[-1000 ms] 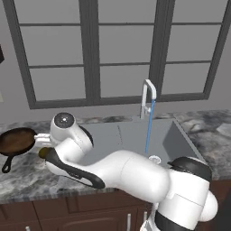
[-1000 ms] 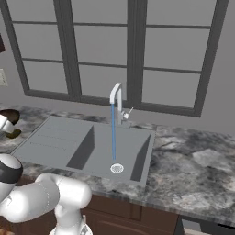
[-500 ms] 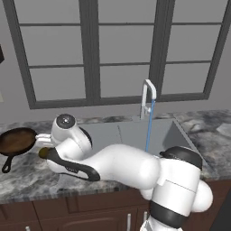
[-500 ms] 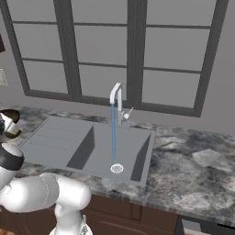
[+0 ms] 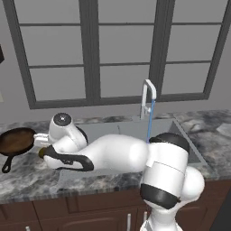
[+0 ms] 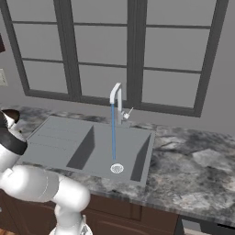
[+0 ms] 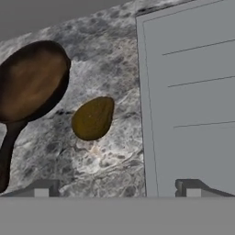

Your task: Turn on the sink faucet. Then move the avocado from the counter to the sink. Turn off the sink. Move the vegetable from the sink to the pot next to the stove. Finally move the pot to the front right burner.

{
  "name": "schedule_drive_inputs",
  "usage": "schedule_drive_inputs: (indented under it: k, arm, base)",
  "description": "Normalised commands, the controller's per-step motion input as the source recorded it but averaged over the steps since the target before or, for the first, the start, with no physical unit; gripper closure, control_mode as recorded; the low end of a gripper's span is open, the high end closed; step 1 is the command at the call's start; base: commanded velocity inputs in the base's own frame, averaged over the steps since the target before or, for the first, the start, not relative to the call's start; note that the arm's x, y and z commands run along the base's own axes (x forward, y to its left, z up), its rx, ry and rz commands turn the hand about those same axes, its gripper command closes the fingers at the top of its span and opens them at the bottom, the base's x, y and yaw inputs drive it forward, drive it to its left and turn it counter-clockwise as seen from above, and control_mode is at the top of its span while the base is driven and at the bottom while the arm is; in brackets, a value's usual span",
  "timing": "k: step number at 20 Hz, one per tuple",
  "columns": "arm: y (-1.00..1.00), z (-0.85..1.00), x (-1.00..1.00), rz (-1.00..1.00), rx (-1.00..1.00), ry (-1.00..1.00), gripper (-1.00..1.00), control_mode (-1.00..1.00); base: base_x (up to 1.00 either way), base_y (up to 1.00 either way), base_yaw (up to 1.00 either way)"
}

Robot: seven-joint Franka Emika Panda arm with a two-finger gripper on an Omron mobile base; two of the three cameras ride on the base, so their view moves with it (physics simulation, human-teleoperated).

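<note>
While water (image 6: pixel 113 137) is running from the faucet (image 6: pixel 116 102) into the sink (image 6: pixel 130 151), the avocado (image 7: pixel 92 118) is lying on the marble counter (image 7: pixel 110 160), between the pan (image 7: pixel 28 82) and the drainboard (image 7: pixel 193 96). In the hand view its long axis is slanting, narrow end toward the upper right. The gripper (image 7: pixel 117 188) is hovering over it, fingers spread wide, holding nothing. The pan's handle is getting cut off at the edge.
</note>
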Motion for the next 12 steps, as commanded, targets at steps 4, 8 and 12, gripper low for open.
schedule_drive_inputs:
  k: [4, 8, 12]
  arm:
    - [0.17, -0.08, 0.15, -0.04, 0.0, 0.09, -1.0, -1.0]
    - [0.03, -0.16, 0.13, -0.03, 0.0, 0.06, -1.0, -1.0]
    - [0.0, -0.24, 0.13, -0.02, 0.0, 0.0, -1.0, -1.0]
  base:
    - [0.0, 0.0, 0.0]
    - [0.0, 0.0, 0.0]
    - [0.0, 0.0, 0.0]
